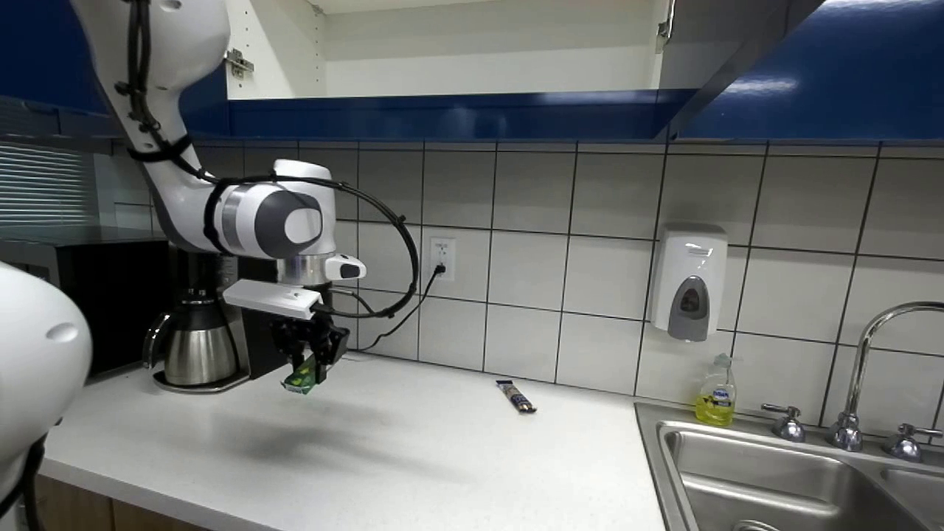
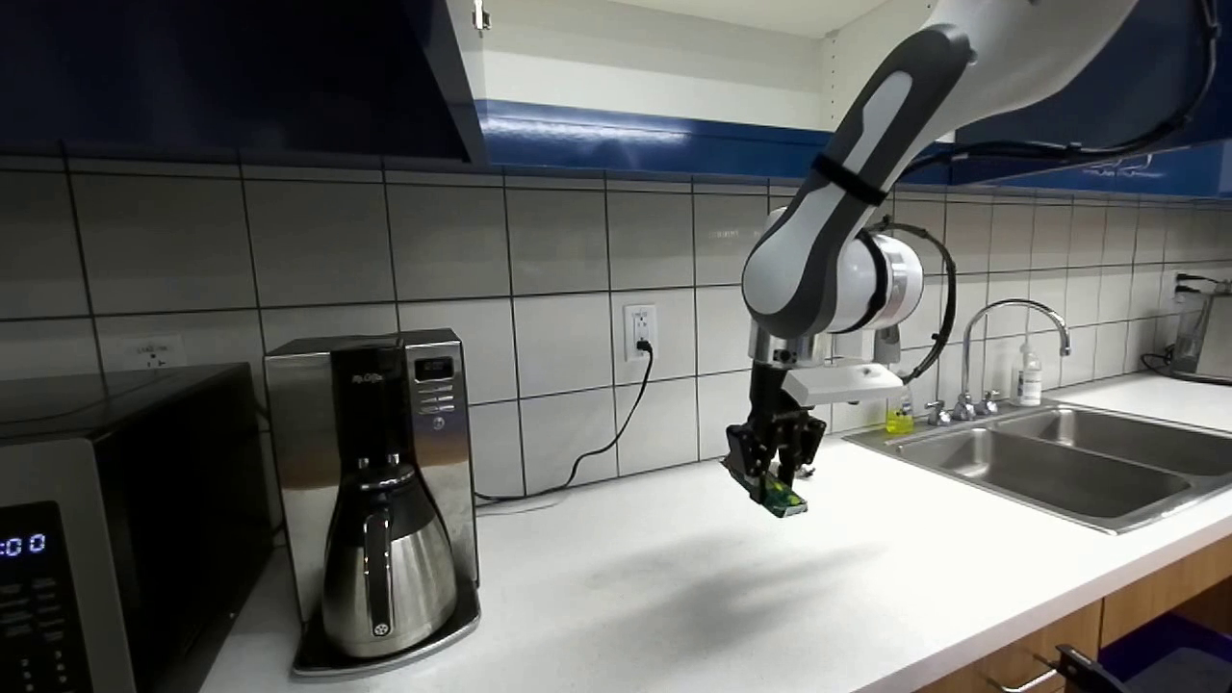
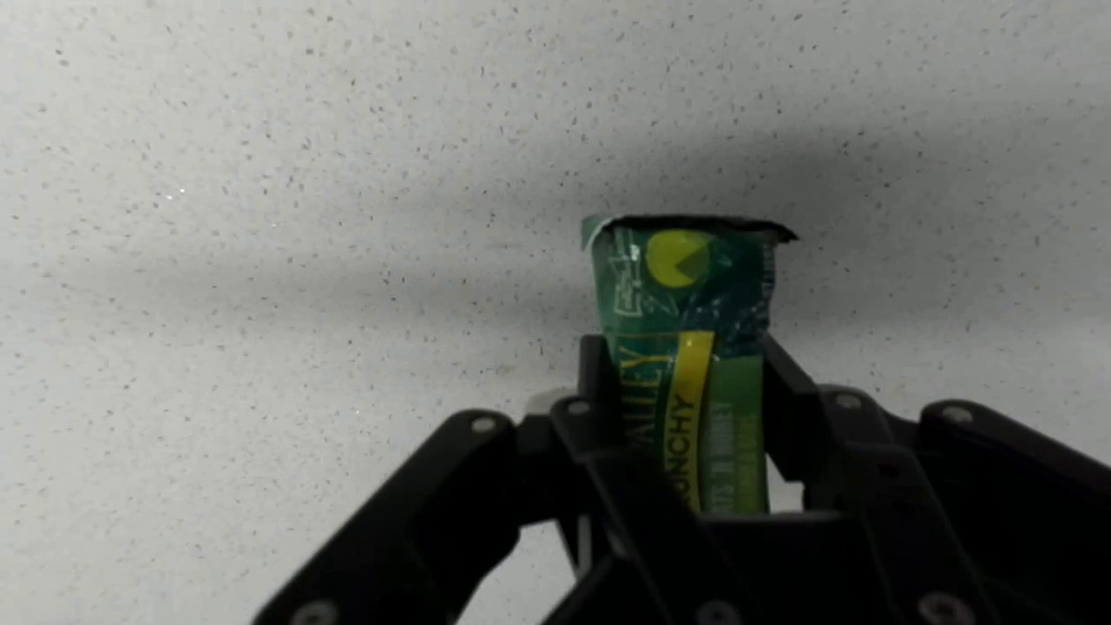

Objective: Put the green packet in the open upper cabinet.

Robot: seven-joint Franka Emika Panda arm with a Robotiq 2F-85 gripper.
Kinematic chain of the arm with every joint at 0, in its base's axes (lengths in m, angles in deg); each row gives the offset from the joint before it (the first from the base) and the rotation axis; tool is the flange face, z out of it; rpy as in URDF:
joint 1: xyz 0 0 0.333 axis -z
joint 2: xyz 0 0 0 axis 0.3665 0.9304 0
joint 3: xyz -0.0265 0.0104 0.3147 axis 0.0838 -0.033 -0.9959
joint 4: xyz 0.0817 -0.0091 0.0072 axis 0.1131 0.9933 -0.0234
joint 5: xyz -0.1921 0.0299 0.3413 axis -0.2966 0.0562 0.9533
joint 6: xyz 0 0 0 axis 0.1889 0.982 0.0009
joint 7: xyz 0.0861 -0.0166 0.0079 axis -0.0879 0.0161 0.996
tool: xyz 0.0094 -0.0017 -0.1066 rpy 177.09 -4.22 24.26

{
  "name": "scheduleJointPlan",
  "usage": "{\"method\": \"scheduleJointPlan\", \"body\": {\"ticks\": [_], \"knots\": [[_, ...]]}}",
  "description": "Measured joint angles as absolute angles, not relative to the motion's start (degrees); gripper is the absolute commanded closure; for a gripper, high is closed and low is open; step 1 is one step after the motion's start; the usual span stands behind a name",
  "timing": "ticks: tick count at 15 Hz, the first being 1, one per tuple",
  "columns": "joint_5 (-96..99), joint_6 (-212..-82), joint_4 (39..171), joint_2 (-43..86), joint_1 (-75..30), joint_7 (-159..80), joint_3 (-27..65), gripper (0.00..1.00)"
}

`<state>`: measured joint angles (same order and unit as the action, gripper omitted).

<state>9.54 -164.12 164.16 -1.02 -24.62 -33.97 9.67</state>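
Two black fingers [image 3: 790, 408] of the jointed gripper [image 3: 686, 369] stood apart only as far as the packet allowed, clamped on the side edges of that shiny green rectangular packet [image 3: 690, 347], one end sticking out past the fingertips. Printed on it were a yellow disc, "ALLEY", "UNCHY" on a yellow stripe and "HONEY" on paler green; the gripper cut the lines short. Beneath the jaws, with air between, spread the speckled white countertop [image 3: 260, 391]. Higher than the jaws was the open upper cabinet [image 1: 487, 59], white inside and blue along its lower edge. Well apart from the jaws, on the countertop, lay a narrow dark wrapper [image 1: 516, 396], its print too small to read. On the jaws' opposite side stood a steel-and-black coffee maker [image 2: 443, 462] marked "Mr. Coffee"; farther out, a black microwave [image 2: 183, 481] showed ":00".
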Motion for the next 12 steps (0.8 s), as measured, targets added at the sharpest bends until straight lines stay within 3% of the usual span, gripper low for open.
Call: {"method": "scheduleJointPlan", "body": {"ticks": [12], "knots": [[7.01,-154.69,166.43,-26.57,-26.57,-43.72,5.32,0.84]]}}
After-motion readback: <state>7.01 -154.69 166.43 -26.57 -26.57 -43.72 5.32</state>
